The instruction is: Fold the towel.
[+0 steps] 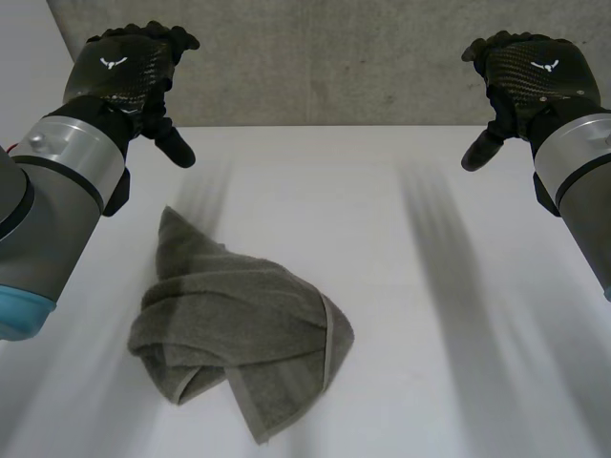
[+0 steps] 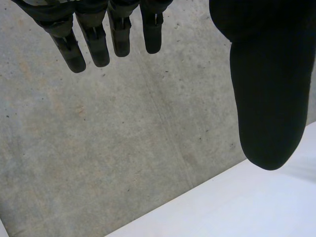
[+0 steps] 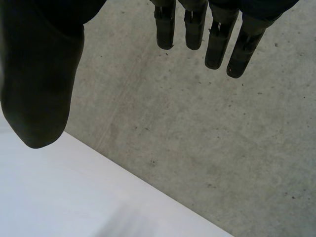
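Both left hand (image 1: 124, 72) and right hand (image 1: 535, 72) hover uncurled

A white table (image 1: 401, 315) stands against a grey concrete wall (image 1: 334, 57) with faint specks.

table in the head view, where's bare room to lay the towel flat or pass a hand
The widest bare stretch of table runs from the crumpled towel across to the right arm. A bare strip also lies between the towel and the far edge. It is crowded only at the towel, beside the left arm.
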Available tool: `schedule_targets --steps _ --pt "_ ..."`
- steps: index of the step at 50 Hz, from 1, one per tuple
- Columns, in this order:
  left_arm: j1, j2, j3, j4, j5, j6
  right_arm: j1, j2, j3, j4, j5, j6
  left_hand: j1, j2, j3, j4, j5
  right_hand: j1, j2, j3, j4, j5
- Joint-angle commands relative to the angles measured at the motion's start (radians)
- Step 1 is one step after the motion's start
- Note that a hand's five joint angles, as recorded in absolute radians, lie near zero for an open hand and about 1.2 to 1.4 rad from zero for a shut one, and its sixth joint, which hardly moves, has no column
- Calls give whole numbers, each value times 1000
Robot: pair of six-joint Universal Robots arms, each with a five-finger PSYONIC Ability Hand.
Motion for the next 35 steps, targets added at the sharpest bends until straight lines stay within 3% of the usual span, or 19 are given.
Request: schedule_targets --steps 1,8,13,15,19,26,35 --pt "2 4 1 -4 4 0 0 1 1 -1 -8 2 -23 -23 -24 -24 -21 -54 -67 -66 -80 -58" --pt "2 7 -7 -2 13 1 9 1 0 10 -35 -7 -38 -37 -39 -39 -36 -54 -67 -66 -80 -58" --pt "2 4 -10 -10 42 26 13 25 1 138 -148 -71 -41 -40 -41 -42 -39 -54 -67 -66 -80 -58" --pt "7 0 -14 -25 109 111 17 43 7 177 -173 -70 -47 -46 -47 -48 -45 -54 -67 -66 -80 -58" --pt "14 -37 -16 -33 167 201 27 82 36 209 -195 -53 -47 -46 -47 -48 -45 -54 -67 -66 -80 -58" --pt "94 -184 -11 -111 196 374 133 186 156 93 -204 151 -26 -26 -27 -27 -24 -54 -67 -66 -80 -58" --pt "102 -342 -16 -195 200 477 227 346 187 -4 -195 205 -12 -11 -12 -13 -10 -54 -67 -66 -80 -58"
